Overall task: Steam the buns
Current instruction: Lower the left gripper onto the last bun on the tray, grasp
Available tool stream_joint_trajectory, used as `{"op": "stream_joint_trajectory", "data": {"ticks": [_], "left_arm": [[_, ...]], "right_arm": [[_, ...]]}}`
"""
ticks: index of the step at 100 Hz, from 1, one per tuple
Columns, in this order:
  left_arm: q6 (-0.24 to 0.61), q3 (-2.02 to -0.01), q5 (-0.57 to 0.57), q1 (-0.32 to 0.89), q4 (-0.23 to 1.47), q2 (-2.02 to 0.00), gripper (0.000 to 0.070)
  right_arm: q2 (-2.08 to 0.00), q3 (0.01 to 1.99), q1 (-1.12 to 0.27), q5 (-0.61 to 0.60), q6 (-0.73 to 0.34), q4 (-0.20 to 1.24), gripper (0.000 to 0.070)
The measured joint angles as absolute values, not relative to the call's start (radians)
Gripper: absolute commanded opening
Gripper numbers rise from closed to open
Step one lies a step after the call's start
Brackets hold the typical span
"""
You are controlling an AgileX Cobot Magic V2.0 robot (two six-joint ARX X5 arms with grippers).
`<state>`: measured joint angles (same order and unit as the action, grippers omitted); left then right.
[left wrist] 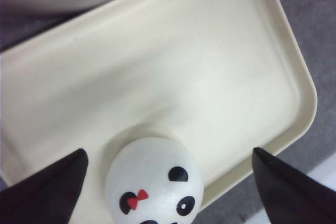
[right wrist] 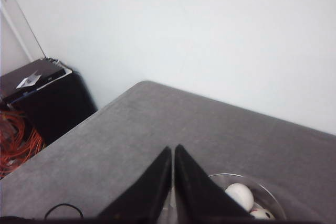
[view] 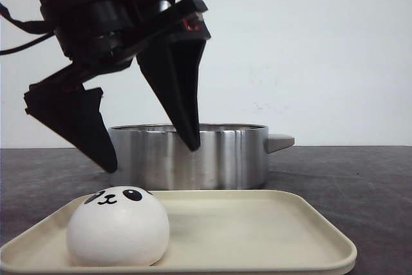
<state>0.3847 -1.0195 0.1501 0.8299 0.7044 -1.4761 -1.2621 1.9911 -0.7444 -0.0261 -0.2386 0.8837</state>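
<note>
One white panda-faced bun (view: 118, 227) sits at the left end of a cream tray (view: 270, 223). In the left wrist view this bun (left wrist: 155, 182) shows a small red bow by one ear. My left gripper (view: 151, 159) hangs open above the bun, one finger to each side, not touching it (left wrist: 169, 151). Behind the tray stands a steel pot (view: 219, 156). In the right wrist view, two more buns (right wrist: 239, 195) lie inside the pot (right wrist: 273, 195). My right gripper (right wrist: 173, 148) is shut on nothing, high above the table; it is out of the front view.
The pot has a side handle (view: 280, 141) pointing right. The tray (left wrist: 157, 51) lies close to the table's front edge. A dark cabinet (right wrist: 47, 95) and orange cables (right wrist: 16, 140) sit beyond the far table corner. A white wall is behind.
</note>
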Motion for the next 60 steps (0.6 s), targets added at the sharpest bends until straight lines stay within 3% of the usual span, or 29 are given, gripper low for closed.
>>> {"op": "stream_joint_trajectory", "data": {"ticks": [60], "left_arm": [[0.381, -1.019, 0.157, 0.860, 0.785, -1.531, 0.0591]], "right_arm": [[-1.225, 1.991, -0.759, -0.042, -0.263, 0.908, 0.0000]]}}
